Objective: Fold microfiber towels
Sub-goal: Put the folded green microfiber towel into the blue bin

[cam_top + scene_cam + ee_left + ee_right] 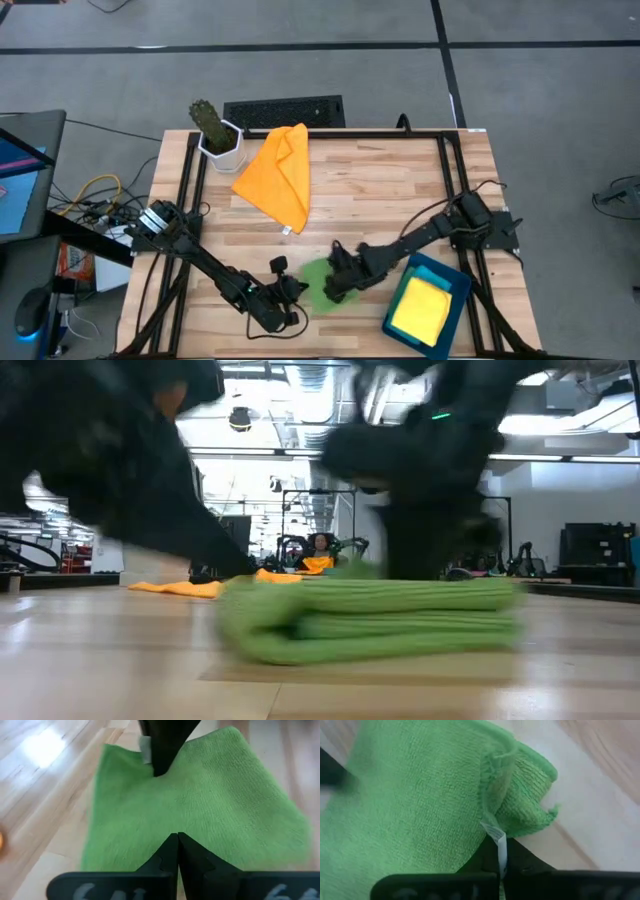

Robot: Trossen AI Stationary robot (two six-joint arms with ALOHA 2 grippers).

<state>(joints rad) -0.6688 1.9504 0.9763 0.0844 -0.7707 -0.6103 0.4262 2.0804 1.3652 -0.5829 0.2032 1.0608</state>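
Left gripper (177, 840), jaws shut, over folded green towel (210, 805) on table (40, 795).

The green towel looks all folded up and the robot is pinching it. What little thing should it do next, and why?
Probably lift it a little. The right gripper is shut on the corner of the folded green towel, and the left gripper is shut, just above the towel. The teal tray beside it already holds a yellow towel, so that looks like its home.

green towel (318, 285) folded | orange towel (278, 175) crumpled | yellow towel (421, 309) folded, trayed
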